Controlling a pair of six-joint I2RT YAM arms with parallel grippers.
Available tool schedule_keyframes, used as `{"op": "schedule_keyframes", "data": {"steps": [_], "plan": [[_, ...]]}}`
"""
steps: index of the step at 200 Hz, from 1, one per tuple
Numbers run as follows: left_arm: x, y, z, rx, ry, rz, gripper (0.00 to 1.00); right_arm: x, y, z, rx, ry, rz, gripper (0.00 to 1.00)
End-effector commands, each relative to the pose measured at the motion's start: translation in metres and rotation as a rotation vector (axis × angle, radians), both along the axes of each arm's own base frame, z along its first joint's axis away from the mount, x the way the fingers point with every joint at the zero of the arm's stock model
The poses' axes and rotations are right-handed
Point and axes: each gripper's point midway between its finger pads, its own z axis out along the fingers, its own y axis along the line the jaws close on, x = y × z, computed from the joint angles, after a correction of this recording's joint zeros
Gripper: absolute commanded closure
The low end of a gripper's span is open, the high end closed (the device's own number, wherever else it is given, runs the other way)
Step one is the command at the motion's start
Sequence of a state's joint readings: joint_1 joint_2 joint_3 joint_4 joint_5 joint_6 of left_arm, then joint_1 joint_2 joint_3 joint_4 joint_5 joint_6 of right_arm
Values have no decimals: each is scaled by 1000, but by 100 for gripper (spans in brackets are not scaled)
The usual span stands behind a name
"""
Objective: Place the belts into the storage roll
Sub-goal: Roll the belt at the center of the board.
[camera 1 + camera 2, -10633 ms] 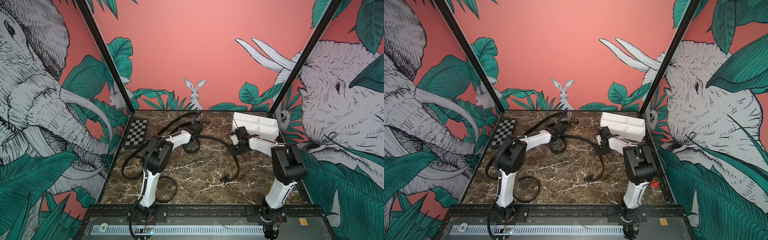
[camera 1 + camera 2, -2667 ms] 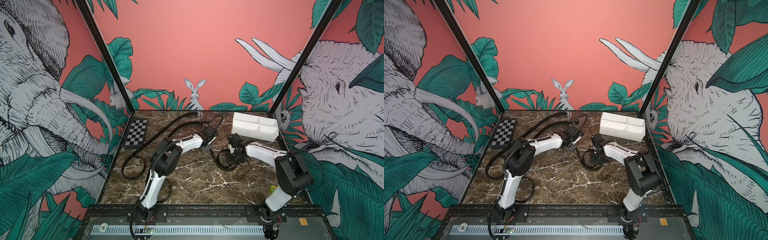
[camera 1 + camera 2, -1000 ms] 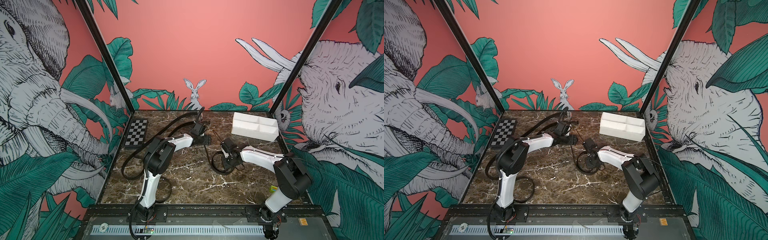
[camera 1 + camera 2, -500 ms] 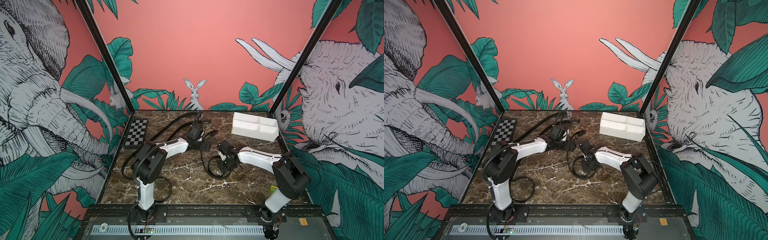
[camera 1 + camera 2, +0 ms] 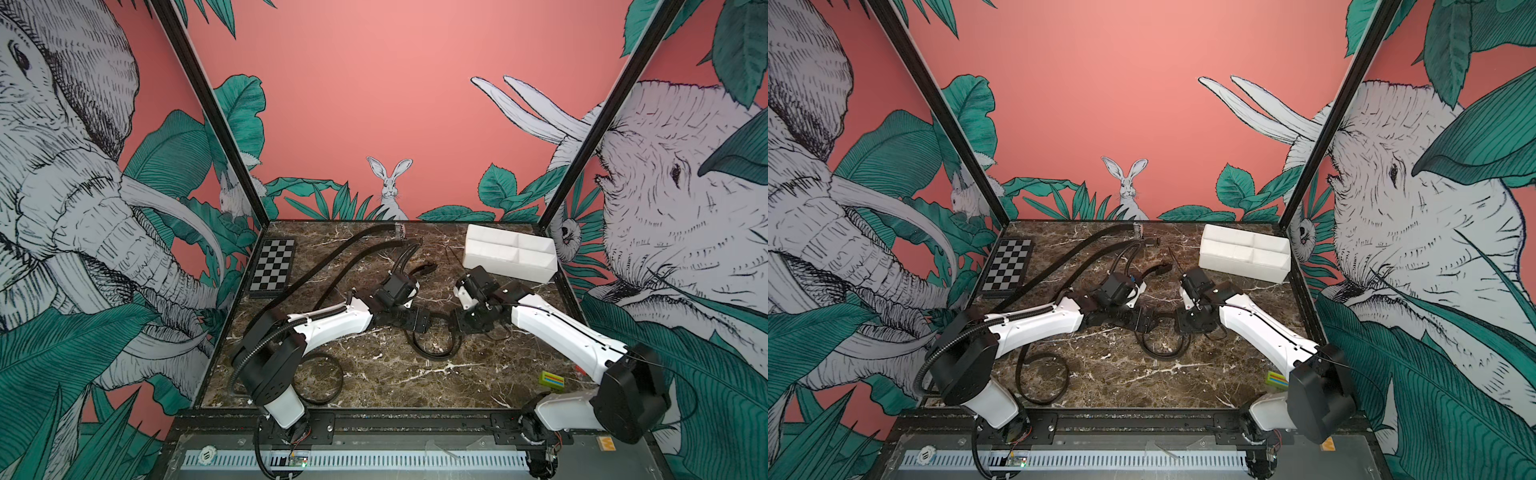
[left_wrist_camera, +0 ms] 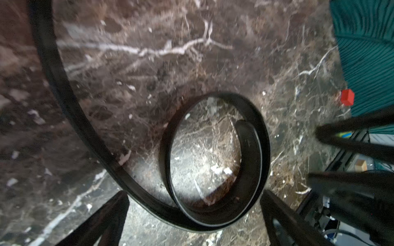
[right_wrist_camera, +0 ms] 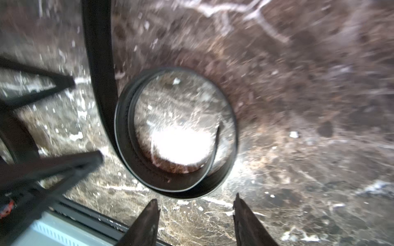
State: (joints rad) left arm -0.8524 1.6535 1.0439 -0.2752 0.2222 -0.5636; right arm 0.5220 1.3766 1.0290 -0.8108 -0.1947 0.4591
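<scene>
A black belt [image 6: 251, 136] lies curled in a coil on the marble table, seen in both top views [image 5: 432, 356] [image 5: 1160, 354]. My left gripper [image 6: 194, 192] is open and low over it, with the coil's near edge lying loose between the wide fingers. My right gripper [image 7: 196, 198] is open just short of the same belt coil [image 7: 125, 136], with nothing between its tips. The two grippers [image 5: 419, 321] [image 5: 463, 322] face each other mid-table. A second belt [image 5: 341, 376] loops by the left arm's base. The white storage roll [image 5: 511, 253] sits at the back right.
A checkered board [image 5: 272, 270] lies at the back left. A long black strap with a metal end [image 5: 399, 230] arcs across the back of the table. A small green block [image 5: 551, 381] and a red cube [image 6: 347, 97] sit near the right arm's base.
My right gripper has opened and let go of the belt coil, which now rests on the table. My left gripper has swung forward and down to the coil.
</scene>
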Motion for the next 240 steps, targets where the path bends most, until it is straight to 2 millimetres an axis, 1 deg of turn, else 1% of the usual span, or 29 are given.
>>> {"op": "schedule_keyframes", "data": {"steps": [1, 14, 25, 44, 60, 75, 87, 99, 105, 106, 109, 118, 126, 131, 132, 134, 153, 171, 180, 199, 223, 240], "plan": [[-10, 5, -13, 39, 79, 9, 2, 13, -13, 5, -24, -5, -37, 42], [-9, 4, -15, 75, 80, -6, 2, 25, -13, 8, -14, -26, -53, 42], [-10, 9, -21, 137, 92, -11, 3, 33, -11, 10, -5, -37, -62, 41], [-14, 19, -30, 205, 121, -8, 5, 42, -7, 12, 3, -48, -62, 40], [-17, 19, -34, 214, 141, -18, 7, 48, -5, 10, 0, -56, -59, 40], [-19, 14, -37, 218, 163, -43, 15, 57, -3, 8, 4, -69, -68, 40], [-20, 14, -43, 246, 185, -57, 24, 67, 2, 7, 13, -79, -73, 39], [-24, 20, -49, 283, 202, -69, 32, 79, 9, 7, 28, -89, -74, 38], [-26, 25, -52, 303, 201, -69, 35, 87, 14, 11, 41, -104, -75, 38], [-26, 26, -53, 306, 201, -69, 35, 87, 14, 6, 37, -94, -76, 38], [-26, 28, -53, 313, 199, -70, 37, 91, 17, 4, 39, -90, -78, 38], [-29, 36, -55, 338, 191, -69, 41, 102, 23, 2, 50, -94, -82, 36], [-30, 44, -55, 360, 178, -65, 41, 112, 28, 1, 60, -98, -91, 35], [-30, 48, -55, 367, 173, -60, 42, 114, 29, -6, 57, -86, -99, 34], [-30, 49, -55, 370, 170, -59, 42, 118, 31, -1, 65, -99, -101, 34], [-30, 50, -55, 372, 167, -56, 42, 123, 33, 2, 72, -111, -103, 34], [-32, 60, -54, 375, 148, -34, 42, 143, 43, -3, 106, -123, -146, 30], [-33, 68, -56, 376, 135, -18, 43, 161, 58, -7, 172, -131, -188, 27], [-33, 71, -56, 378, 129, -12, 43, 166, 66, -11, 195, -123, -200, 25], [-33, 76, -58, 387, 126, -8, 44, 178, 85, -13, 216, -126, -197, 22], [-33, 79, -58, 388, 123, -10, 44, 186, 112, -13, 230, -135, -176, 17], [-32, 80, -59, 390, 121, -12, 44, 192, 123, -18, 242, -130, -189, 15]]}}
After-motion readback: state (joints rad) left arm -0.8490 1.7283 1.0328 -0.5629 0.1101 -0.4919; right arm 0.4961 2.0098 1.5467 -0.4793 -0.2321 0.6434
